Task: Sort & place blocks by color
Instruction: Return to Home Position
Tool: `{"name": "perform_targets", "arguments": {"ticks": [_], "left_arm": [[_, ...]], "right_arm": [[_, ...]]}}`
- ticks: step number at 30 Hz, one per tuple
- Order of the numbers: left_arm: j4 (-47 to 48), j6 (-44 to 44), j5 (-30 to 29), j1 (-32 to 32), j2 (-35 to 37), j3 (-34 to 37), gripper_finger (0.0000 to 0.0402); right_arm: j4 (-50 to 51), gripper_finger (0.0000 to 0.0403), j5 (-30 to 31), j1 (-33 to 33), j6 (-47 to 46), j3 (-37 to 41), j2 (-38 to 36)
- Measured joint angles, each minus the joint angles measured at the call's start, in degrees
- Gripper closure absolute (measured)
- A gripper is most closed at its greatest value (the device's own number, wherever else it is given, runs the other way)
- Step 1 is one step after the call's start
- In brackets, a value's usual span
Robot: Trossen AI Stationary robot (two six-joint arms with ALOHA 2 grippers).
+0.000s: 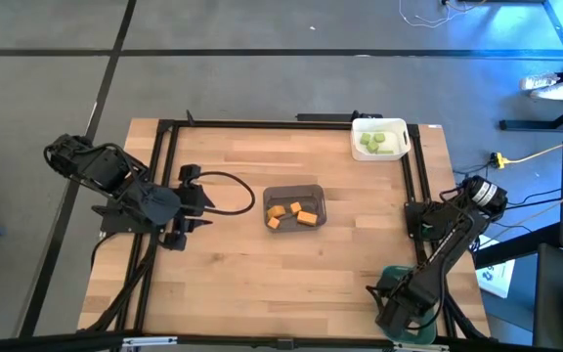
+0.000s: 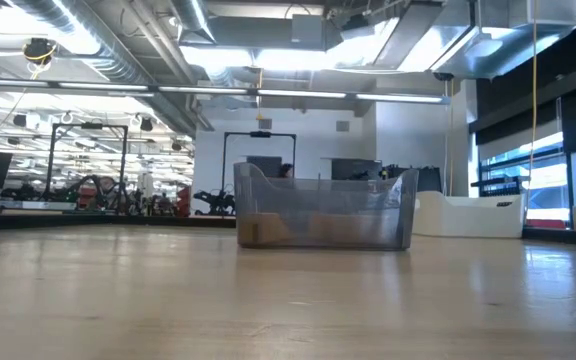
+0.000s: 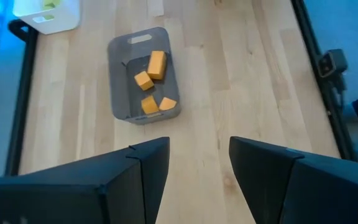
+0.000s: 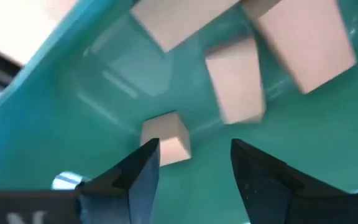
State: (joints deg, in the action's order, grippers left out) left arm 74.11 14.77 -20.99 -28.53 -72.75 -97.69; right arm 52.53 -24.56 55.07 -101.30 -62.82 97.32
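- Orange wooden blocks, four small pieces, lie in the dark grey plastic tray at the centre of the pale wooden table; the left wrist view shows all four inside its walls, none hanging over the rim.
- Light green wooden blocks sit together in the white plastic tray at about 1 o'clock, near the far corner.
- Plain tan wooden blocks rest in the teal plastic tray at about 5 o'clock (the right arm largely covers it in the high view, so their number is unclear).
- No block shows loose on the bare table top in the high view; every one visible is inside a tray and among its own colour.
- Right gripper hangs just above the teal tray, its pincer half open, closing and holding nothing; one tan block lies below, close to one fingertip but not gripped.
- Left gripper waits at about 9 o'clock by the table's edge, aimed toward the grey tray; its pincer is part open and empty.
- Judged from this, the sorting looks finished; what seems left is only for both arms to draw back to their rest poses.
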Motion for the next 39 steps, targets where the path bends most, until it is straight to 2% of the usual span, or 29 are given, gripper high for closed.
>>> {"name": "perform_targets", "arguments": {"ticks": [4, 9, 11, 14, 18, 22, 25, 28, 33, 39], "left_arm": [[0.0, 0.1, -2.2, 0.0, 0.0, 0.0, 0.0241], [0.0, 0.1, -4.0, 0.0, 0.1, 0.0, 0.0242], [0.1, 0.1, -4.0, 0.0, 0.5, 0.0, 0.0247], [1.7, 0.1, -4.0, 0.0, 1.3, 0.0, 0.0270], [4.7, 2.7, -4.0, 0.0, 3.5, 0.0, 0.0319], [7.2, 4.6, -4.4, -0.1, 6.8, 0.0, 0.0377], [7.8, 4.6, -5.2, -0.7, 9.8, 0.0, 0.0396], [7.8, 4.6, -5.5, -1.3, 13.2, 0.0, 0.0395], [7.8, 4.0, -5.4, -2.0, 18.1, 0.0, 0.0399], [7.8, 0.7, -5.4, -2.0, 23.0, 0.0, 0.0400]], "right_arm": [[0.2, 0.0259, -0.2, -0.9, 2.8, -1.9, 0.0], [3.6, 0.0367, -1.0, -2.4, 8.2, -5.4, 0.0], [6.7, 0.0392, 0.4, -3.2, 11.6, -7.7, 0.0], [14.4, 0.0393, 6.3, -4.6, 16.2, -12.3, 0.0], [26.6, 0.0400, 15.2, -7.4, 22.5, -20.9, 0.0], [38.0, 0.0401, 29.6, -10.8, 27.2, -31.1, 0.0], [36.1, 0.0401, 41.9, -13.6, 36.3, -36.4, -1.6], [37.6, 0.0402, 50.5, -17.6, 41.7, -42.3, -2.8], [36.9, 0.0402, 58.1, -24.3, 55.6, -49.1, -6.0], [36.8, 0.0402, 58.7, -31.9, 67.1, -54.6, -11.3]]}}
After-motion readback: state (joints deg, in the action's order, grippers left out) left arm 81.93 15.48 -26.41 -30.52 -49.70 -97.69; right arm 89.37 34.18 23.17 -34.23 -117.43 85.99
